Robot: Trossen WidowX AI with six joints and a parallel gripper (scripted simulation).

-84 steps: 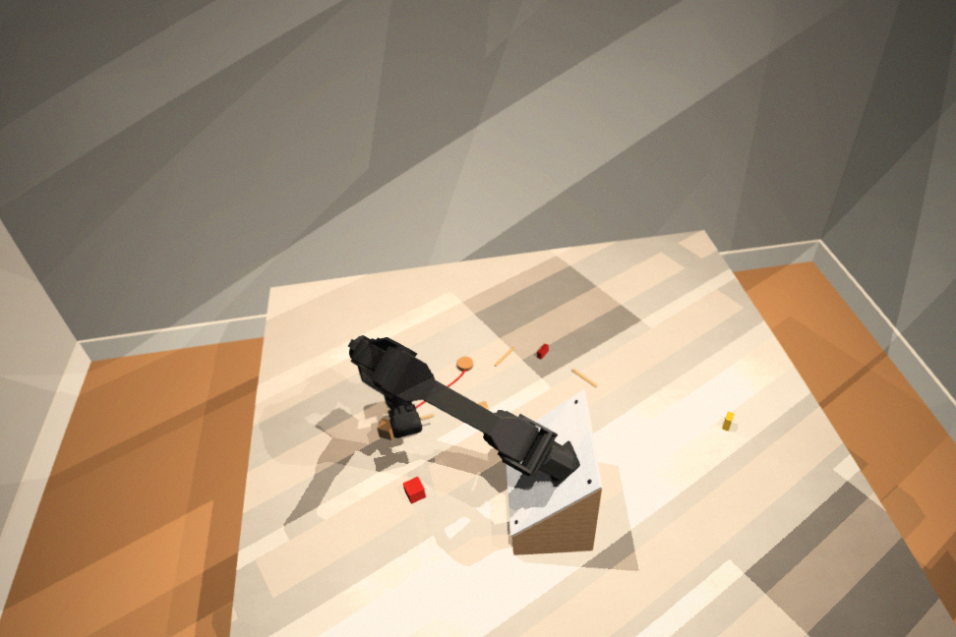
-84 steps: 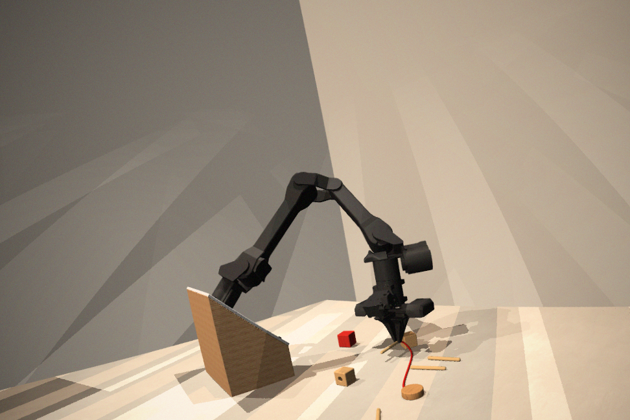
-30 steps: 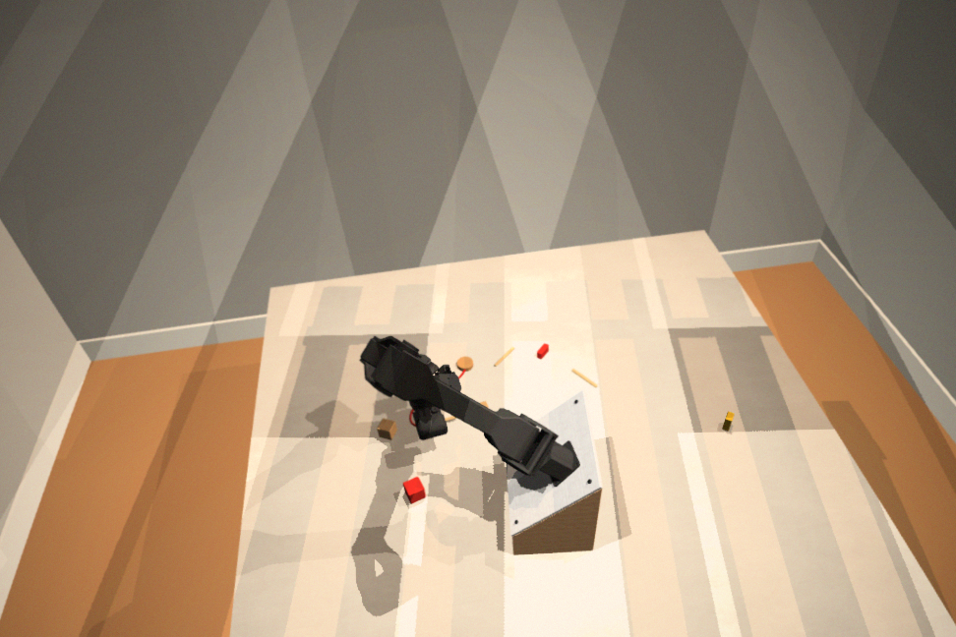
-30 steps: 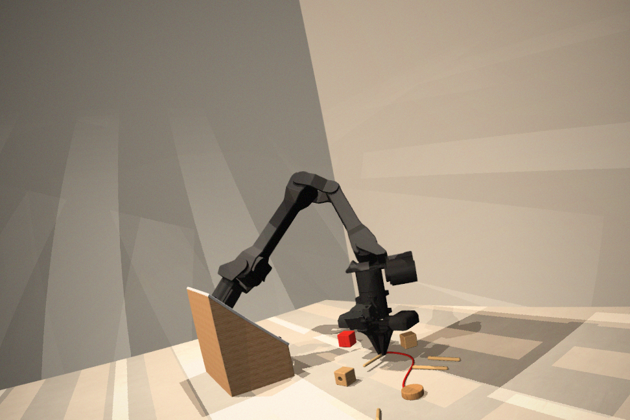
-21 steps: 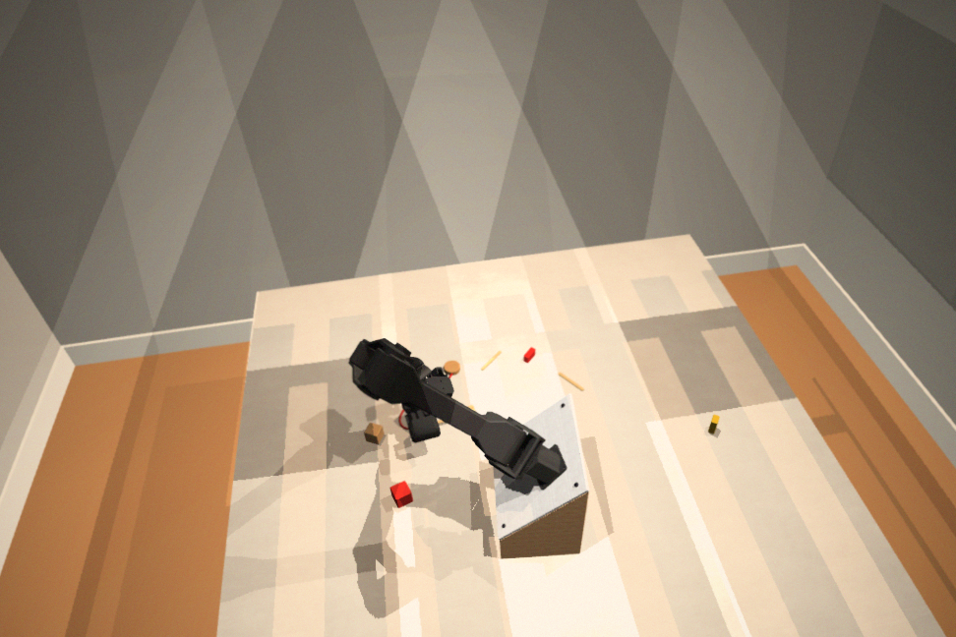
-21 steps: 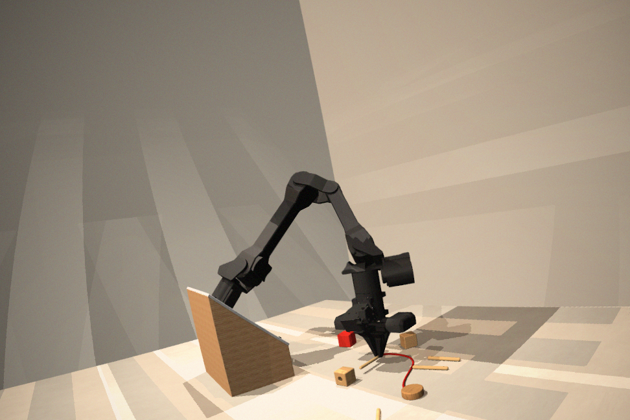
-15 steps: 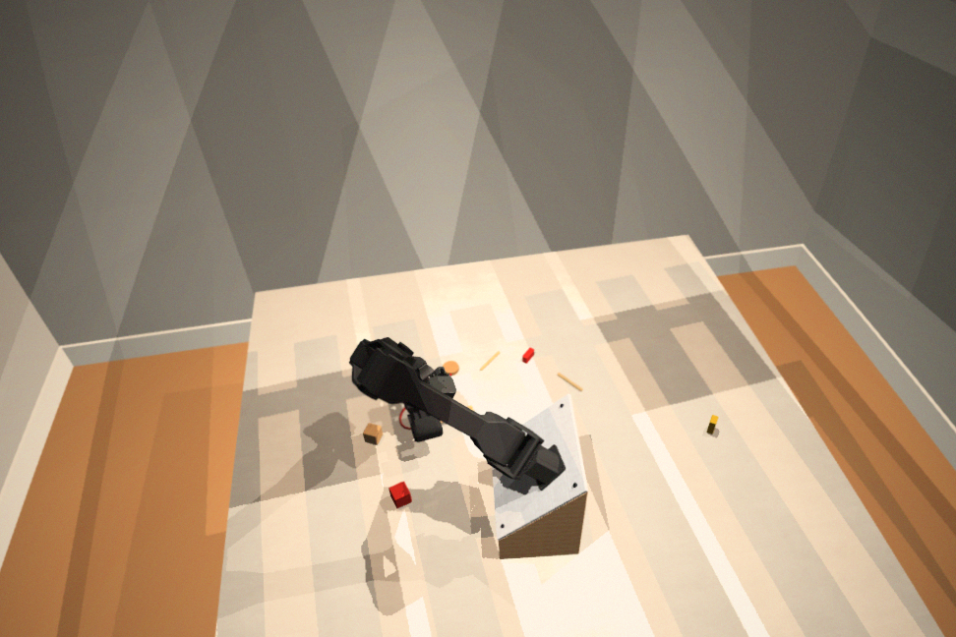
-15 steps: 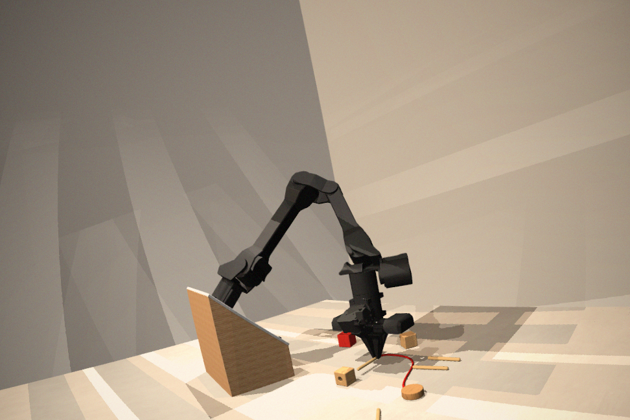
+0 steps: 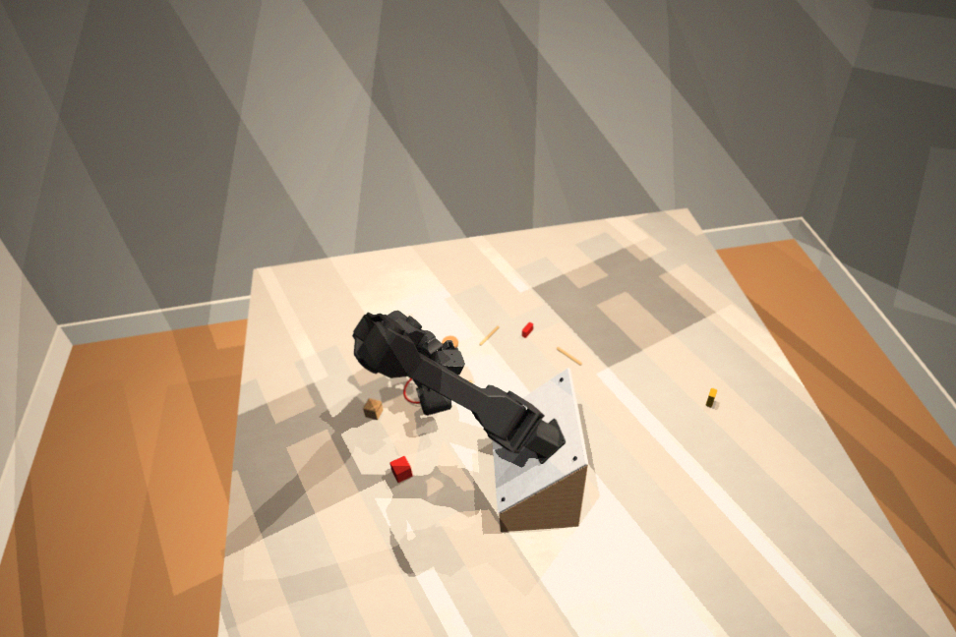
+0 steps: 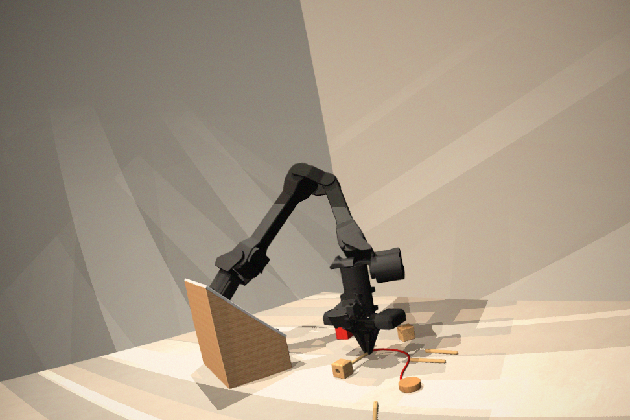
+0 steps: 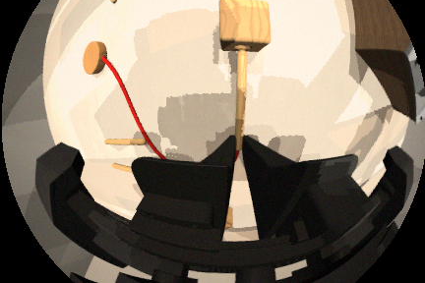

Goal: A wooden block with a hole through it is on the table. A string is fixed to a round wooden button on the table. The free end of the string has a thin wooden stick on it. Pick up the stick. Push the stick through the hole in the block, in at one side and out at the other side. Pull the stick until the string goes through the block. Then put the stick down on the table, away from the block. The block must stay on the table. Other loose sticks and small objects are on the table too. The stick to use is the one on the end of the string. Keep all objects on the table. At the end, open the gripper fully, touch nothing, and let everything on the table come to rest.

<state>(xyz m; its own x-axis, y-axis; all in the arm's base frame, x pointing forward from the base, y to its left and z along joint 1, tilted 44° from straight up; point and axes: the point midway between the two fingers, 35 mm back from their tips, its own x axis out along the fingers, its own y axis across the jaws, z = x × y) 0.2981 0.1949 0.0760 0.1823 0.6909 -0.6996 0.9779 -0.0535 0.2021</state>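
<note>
Black gripper clamped on stick w/ red string; stick's far tip meets near side of holed wooden block on worktop

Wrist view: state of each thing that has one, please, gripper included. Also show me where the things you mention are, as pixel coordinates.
Gripper point(image 10: 369, 351) point(image 11: 238, 140): shut on the stick.
Stick point(image 10: 359, 358) point(image 11: 241, 83): held, far end at the block's hole.
Block point(image 10: 341, 369) point(image 11: 244, 23): on the table.
String point(image 10: 394, 350) point(image 11: 129, 101): curved.
Button point(image 9: 449, 338) point(image 10: 409, 384) point(image 11: 94, 58): lying flat.

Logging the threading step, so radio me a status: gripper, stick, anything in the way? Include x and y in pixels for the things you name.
Gripper point(image 10: 369, 351) point(image 11: 238, 140) shut on stick point(image 10: 359, 358) point(image 11: 241, 87). Stick's tip at block's point(image 10: 342, 368) point(image 11: 244, 23) hole, entry depth unclear. Nothing visible between them.
</note>
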